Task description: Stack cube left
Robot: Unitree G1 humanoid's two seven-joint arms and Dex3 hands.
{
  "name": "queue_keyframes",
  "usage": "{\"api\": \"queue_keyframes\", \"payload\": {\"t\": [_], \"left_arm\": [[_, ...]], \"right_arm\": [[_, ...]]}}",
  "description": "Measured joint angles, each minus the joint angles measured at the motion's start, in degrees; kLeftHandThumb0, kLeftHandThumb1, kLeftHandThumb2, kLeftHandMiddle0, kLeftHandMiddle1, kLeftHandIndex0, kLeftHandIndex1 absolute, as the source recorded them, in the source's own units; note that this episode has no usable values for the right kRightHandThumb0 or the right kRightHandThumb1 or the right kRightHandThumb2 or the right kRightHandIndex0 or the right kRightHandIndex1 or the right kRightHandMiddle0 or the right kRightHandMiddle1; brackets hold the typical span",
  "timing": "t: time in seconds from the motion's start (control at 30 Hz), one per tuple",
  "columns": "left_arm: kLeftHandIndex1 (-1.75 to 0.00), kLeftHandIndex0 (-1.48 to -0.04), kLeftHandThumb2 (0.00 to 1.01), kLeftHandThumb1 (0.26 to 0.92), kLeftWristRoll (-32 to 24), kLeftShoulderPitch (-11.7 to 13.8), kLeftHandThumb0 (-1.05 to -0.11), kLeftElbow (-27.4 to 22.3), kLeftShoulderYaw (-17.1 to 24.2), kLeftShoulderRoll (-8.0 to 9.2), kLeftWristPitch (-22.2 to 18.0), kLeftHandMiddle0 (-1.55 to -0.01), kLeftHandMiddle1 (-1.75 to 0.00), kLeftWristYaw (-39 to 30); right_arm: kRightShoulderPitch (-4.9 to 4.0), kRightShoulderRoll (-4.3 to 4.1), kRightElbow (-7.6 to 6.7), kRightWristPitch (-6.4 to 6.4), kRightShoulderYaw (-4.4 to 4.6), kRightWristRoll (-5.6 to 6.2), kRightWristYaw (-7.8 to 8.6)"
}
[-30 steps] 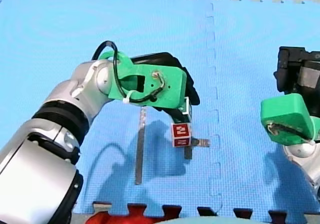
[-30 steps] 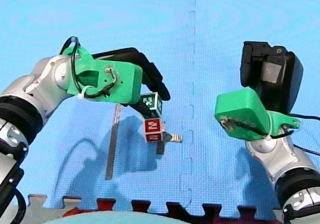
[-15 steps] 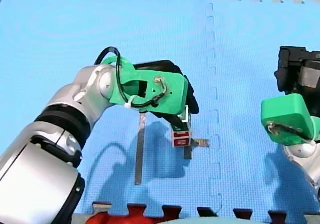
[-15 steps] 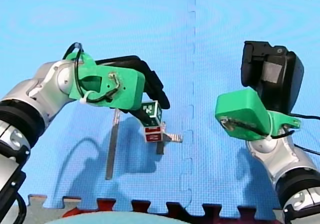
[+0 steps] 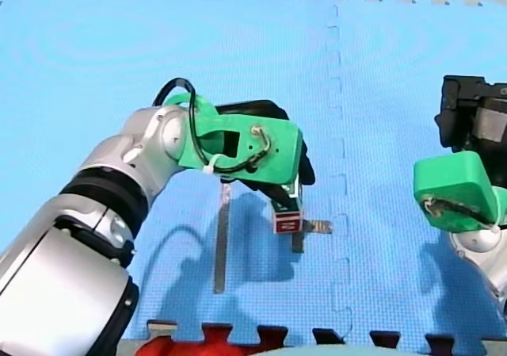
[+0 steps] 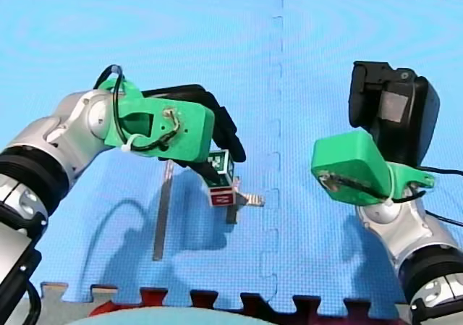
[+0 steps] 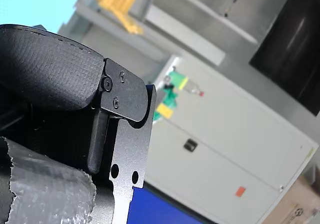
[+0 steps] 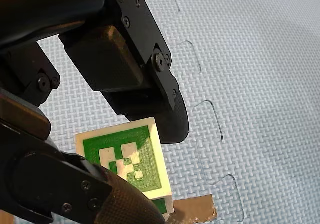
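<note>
Fingers [image 8: 122,67] of the left hand [image 6: 207,124] pinch the green cube [image 6: 218,163], set on top of the red cube [image 6: 221,193] just below the palm. The second wrist view shows the green cube's patterned face. The head views show the red cube on tape [image 6: 250,200]. The right hand [image 6: 387,111] is well apart from the left hand.

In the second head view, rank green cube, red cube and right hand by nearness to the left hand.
1. green cube, held in the left hand's fingers.
2. red cube, just beneath it.
3. right hand, far right.
</note>
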Motion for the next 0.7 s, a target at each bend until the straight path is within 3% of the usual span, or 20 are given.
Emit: {"api": "queue_keyframes", "payload": {"t": [0.7], "left_arm": [[-0.02, -1.39, 0.0, 0.847, -1.53, 0.28, -0.466, 0.13, 1.38, 0.26, -0.26, -1.09, -1.75, -2.24]], "right_arm": [[0.06, 0.57, 0.04, 0.08, 0.0, -0.01, -0.53]]}}
